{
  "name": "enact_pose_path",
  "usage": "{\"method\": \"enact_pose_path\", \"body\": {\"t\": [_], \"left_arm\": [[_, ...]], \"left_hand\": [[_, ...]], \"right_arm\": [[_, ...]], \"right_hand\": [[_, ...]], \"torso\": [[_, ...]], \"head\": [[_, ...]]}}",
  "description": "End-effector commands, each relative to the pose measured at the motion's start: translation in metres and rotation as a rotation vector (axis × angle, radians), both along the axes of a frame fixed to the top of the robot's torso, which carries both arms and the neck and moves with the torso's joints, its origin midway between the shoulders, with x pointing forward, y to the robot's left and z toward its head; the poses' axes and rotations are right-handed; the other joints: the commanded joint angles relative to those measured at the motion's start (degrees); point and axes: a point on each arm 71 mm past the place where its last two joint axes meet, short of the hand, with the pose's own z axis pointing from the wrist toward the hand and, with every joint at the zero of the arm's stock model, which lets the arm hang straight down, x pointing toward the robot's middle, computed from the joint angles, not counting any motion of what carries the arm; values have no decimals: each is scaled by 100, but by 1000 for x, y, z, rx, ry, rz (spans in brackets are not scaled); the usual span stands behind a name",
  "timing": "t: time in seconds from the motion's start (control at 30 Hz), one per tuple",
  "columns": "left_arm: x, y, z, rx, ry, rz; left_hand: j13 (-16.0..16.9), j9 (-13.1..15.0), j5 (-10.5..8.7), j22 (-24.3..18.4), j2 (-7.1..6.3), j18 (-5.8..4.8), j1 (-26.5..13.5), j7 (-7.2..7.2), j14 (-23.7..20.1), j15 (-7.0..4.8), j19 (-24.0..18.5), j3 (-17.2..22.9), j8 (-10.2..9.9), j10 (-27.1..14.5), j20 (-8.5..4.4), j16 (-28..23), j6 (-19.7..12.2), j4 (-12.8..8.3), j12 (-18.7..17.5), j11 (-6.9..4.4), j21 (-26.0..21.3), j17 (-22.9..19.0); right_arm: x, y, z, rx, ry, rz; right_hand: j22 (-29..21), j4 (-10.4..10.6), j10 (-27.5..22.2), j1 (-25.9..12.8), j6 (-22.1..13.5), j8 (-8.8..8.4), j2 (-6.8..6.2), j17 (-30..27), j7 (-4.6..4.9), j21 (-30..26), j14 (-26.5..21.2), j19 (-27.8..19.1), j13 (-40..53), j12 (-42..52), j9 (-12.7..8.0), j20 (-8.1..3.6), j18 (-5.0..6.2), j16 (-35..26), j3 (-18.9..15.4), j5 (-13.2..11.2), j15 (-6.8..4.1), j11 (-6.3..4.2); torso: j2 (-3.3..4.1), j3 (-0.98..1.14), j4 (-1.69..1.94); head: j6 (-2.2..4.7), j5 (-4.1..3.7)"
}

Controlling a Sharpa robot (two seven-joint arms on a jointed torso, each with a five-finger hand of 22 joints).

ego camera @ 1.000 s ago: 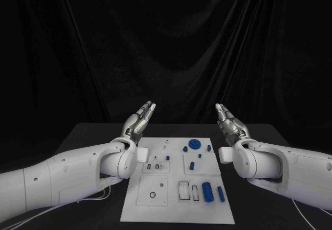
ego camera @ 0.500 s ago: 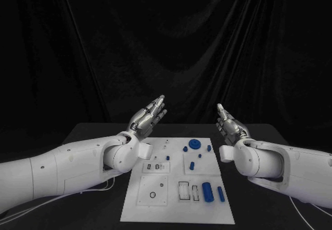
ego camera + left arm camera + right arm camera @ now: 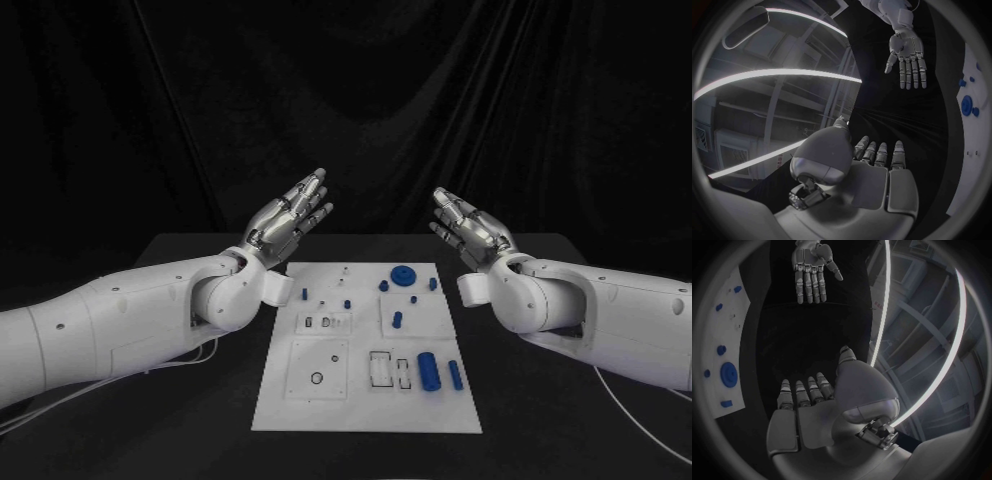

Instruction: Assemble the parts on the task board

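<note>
Evidently no part had yet been taken up. The task board [image 3: 368,345] lay flat in the lower middle of the head view, on the black table [image 3: 188,290], with the blue parts spread over it: a round disc [image 3: 404,273] near the board's upper edge, several small pegs [image 3: 397,320] around the middle, and two larger cylinders [image 3: 428,369] toward the lower right of the board.

Risks were judged as follows. Both hands were raised well above the board, so a long descent would be needed; a misjudged approach could nudge the small loose pegs out of place or set them rolling. The two cylinders lay close beside each other, so reaching for one could disturb the other. The two hands were held facing each other across the board, so a simultaneous reach to the centre could bring them into contact.

The left hand [image 3: 287,220] was seen at centre left of the head view, fingers extended, slightly apart, holding nothing and touching nothing. The right hand [image 3: 469,230], at centre right, was likewise held flat and empty, clear of the board. The wrist views confirmed straight fingers on both hands, with nothing held.
</note>
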Motion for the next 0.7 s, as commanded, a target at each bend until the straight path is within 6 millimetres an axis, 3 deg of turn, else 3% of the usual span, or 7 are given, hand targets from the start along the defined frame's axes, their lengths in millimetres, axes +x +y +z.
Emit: {"method": "enact_pose_path", "body": {"t": [0.03,0.23,0.3,0.47,0.53,0.6,0.7], "left_arm": [[-10,6,14,-25,-176,-37],[-24,23,22,30,-225,-66],[-27,27,26,37,-231,-71],[-31,31,31,47,-235,-79],[-32,31,32,48,-232,-87],[-34,29,32,47,-228,-97],[-36,26,33,42,-222,-114]], "left_hand": [[-65,52,156,-61,1,74,187,53,5,95,-15,21,58,11,-34,-59,53,68,-81,15,-75,-41],[-65,65,460,-61,-48,8,542,156,5,177,-15,64,73,11,-20,-59,189,67,-81,131,-75,-41],[-65,68,518,-61,-51,2,603,180,5,189,-15,73,76,11,-13,-59,215,68,-81,160,-75,-41],[-65,67,709,-61,-41,-40,730,226,5,309,-15,91,74,11,62,-59,224,73,-81,211,-75,-41],[-65,66,770,-61,-32,-51,769,244,5,333,-15,105,72,11,75,-59,215,70,-81,223,-75,-41],[-65,65,821,-61,-31,-65,809,257,5,360,-15,117,71,11,85,-59,205,64,-81,236,-75,-41],[-65,66,878,-61,-29,-85,864,281,5,390,-15,137,73,11,95,-59,212,56,-81,257,-75,-41]], "right_arm": [[-1,6,14,-171,-147,198],[3,2,38,-472,-249,309],[5,1,49,-592,-304,327],[11,3,72,-931,-478,375],[13,8,81,-1173,-607,424],[15,12,86,-1386,-719,459],[17,18,90,-1615,-847,486]], "right_hand": [[145,-104,96,304,124,91,-66,69,123,275,372,306,95,234,70,241,-209,138,26,201,345,259],[387,-417,236,868,381,106,-145,229,407,895,1771,1648,114,376,88,781,-143,783,88,283,835,561],[616,-520,484,1023,556,134,-170,407,488,1474,3194,2978,151,632,108,817,-226,1482,117,235,962,701],[664,-777,1834,1359,1680,301,-386,559,692,1815,4933,4660,252,1489,222,608,-18,2015,509,-380,524,956],[611,-435,2479,1254,2620,464,-1179,589,792,1786,5397,5107,271,1631,328,443,-3,2003,1261,-954,371,783],[559,368,3080,1222,2926,406,-1985,714,324,1758,6000,5678,284,1503,337,238,-10,2012,1710,-1359,94,776],[610,319,3756,1401,3493,464,-1754,1120,118,1892,6827,6484,308,1212,469,-71,-10,2265,1906,-1212,-271,556]], "torso": [[6,-4,0],[26,-6,-6],[48,-18,-8],[140,-76,5],[190,-95,13],[236,-110,23],[303,-126,61]], "head": [[-74,-42],[-164,-29],[-193,-24],[-197,-41],[-188,-49],[-177,-55],[-177,-114]]}}
